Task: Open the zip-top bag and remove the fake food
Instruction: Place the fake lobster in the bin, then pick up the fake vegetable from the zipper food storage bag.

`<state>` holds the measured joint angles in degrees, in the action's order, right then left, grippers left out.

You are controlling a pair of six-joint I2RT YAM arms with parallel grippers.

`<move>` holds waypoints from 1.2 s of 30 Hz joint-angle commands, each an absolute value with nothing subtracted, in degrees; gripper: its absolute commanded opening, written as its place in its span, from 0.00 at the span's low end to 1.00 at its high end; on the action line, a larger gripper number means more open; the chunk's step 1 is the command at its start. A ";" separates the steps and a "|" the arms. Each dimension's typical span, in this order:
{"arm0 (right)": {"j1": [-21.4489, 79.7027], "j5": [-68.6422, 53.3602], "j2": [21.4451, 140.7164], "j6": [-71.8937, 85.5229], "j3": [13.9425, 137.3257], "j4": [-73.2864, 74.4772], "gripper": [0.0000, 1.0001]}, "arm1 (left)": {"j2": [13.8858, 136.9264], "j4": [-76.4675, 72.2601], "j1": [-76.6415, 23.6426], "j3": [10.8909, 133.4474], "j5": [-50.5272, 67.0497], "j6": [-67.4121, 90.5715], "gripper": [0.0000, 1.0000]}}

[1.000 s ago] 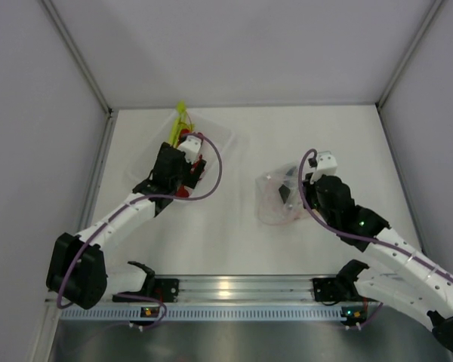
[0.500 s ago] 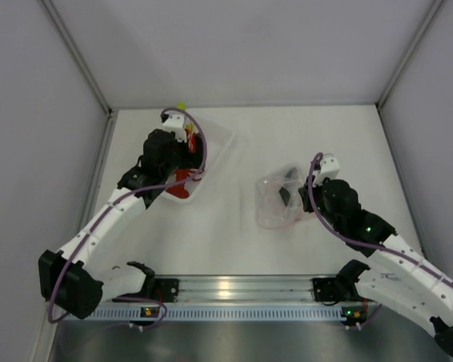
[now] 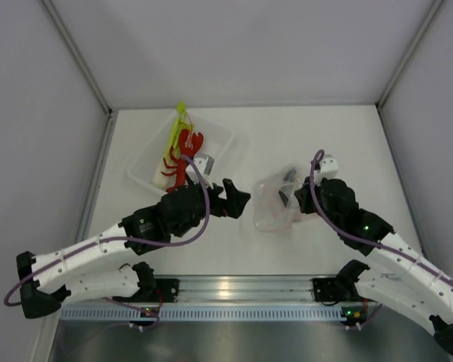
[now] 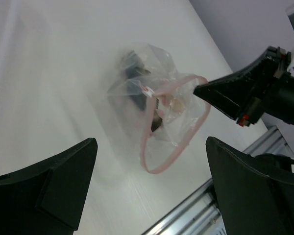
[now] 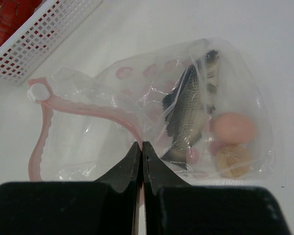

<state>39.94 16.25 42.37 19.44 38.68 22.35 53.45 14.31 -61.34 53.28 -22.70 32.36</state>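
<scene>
Mid-task on the desk (image 3: 347, 136): the zip-top bag (image 3: 274, 205) lies at centre-right of the overhead frame, directly between the two pincers. The right pincer (image 3: 297, 197) is clenched on the bag's pink zip strip (image 5: 95, 113), pinching it at the bag's right-hand side. The left pincer (image 3: 241, 202) hangs released, jaws spread wide, just left of the bag and aimed rightward at it.

In the left wrist view the zip strip forms an open hoop facing that pincer, so the mouth appears already parted. The left arm is judged the nearer free one for reaching in.

Inside the bag, the grey fish (image 5: 186, 117) lies with its long axis running from the upper right of the right wrist view down toward the clenched jaws. A pink round piece (image 5: 233, 128) and a beige one (image 5: 233, 160) sit just beside it, deep at the closed end.

The red lobster (image 3: 185, 154) and the leek (image 3: 175, 132) rest in the white tray (image 3: 141, 173) at upper left, well apart from the bag. Bare desk shows between tray and bag. The tight spot is likely the floppy mouth itself, close beside the right pincer's fingers.
</scene>
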 commanded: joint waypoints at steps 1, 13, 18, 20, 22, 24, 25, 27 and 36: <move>39.55 17.05 40.87 23.55 41.66 21.09 0.00 | 55.19 11.87 -66.96 51.86 -28.92 41.29 0.98; 39.81 14.16 42.54 33.22 44.12 22.23 0.00 | 63.80 -1.12 -75.15 52.38 -27.34 49.04 0.35; 42.01 13.63 42.46 35.16 45.97 22.50 0.00 | 68.55 -3.08 -75.23 53.79 -28.21 48.87 0.26; 42.88 13.10 41.58 36.29 46.49 22.50 0.00 | 69.52 -3.69 -75.23 54.40 -28.65 48.52 0.24; 43.15 10.48 40.52 37.17 46.67 21.80 0.00 | 71.01 -3.78 -75.24 55.19 -29.26 47.56 0.22; 43.50 8.54 39.99 38.58 46.93 21.01 0.00 | 72.24 -3.69 -75.23 56.33 -30.58 46.85 0.22; 43.68 6.87 39.73 39.11 46.93 20.57 0.00 | 73.55 -3.78 -75.23 56.60 -33.20 46.32 0.22; 44.47 5.98 38.76 40.69 46.50 18.81 0.00 | 74.96 -3.95 -75.15 57.30 -34.80 46.93 0.22; 45.70 0.35 36.73 47.02 44.55 10.63 0.00 | 80.42 -9.22 -75.23 59.24 -30.94 40.87 0.12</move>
